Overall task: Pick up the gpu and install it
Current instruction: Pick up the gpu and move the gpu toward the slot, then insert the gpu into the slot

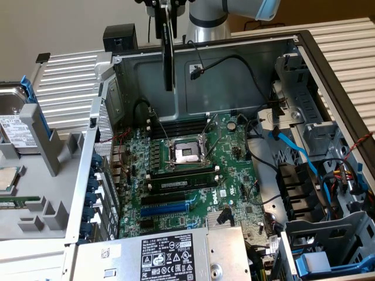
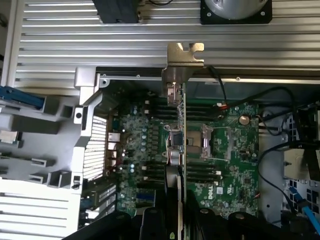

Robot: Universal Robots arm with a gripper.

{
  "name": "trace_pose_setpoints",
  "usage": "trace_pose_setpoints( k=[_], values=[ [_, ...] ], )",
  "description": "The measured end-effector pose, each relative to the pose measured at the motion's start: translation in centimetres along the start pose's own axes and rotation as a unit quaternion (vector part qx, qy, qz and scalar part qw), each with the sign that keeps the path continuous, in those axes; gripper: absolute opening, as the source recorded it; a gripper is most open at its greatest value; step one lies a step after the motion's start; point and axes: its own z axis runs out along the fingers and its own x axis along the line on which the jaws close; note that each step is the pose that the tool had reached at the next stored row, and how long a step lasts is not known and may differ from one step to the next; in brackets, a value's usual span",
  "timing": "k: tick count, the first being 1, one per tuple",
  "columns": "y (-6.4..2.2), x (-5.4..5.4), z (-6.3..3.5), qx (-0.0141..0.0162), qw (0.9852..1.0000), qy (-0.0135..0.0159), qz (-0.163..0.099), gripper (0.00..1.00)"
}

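The gpu (image 1: 169,55) is held edge-on at the upper centre of the exterior view, well above the motherboard (image 1: 234,158). The gripper (image 1: 166,14) is closed on one end of it, and in the wrist view the silver bracket (image 2: 185,60) is seen at the far end.

Only a thin edge is clamped, so a twist or slip in the grip could be caused by any knock. If the card is lowered off line, the socket (image 1: 186,153) or the memory sticks (image 1: 179,182) could be struck, since both lie close to the blue slot (image 1: 167,208). The bracket could be caught on the perforated wall (image 1: 108,146) at centre left. A black cable (image 1: 231,61) is draped near the card.

Open room is found above the board's middle. The lower right is crowded by blue cables (image 1: 296,152), and the slot area is bounded below by the power supply (image 1: 170,254).
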Motion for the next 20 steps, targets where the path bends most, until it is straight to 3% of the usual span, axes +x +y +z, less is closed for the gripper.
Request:
trace_pose_setpoints(
  k=[3,20],
  values=[
    [0.43,-0.44,0.1,0.0007,1.0,-0.003,0.0,0.27],
    [0.43,-0.63,0.09,0.0006,1.0,-0.0031,-0.001,0.27]
  ],
)
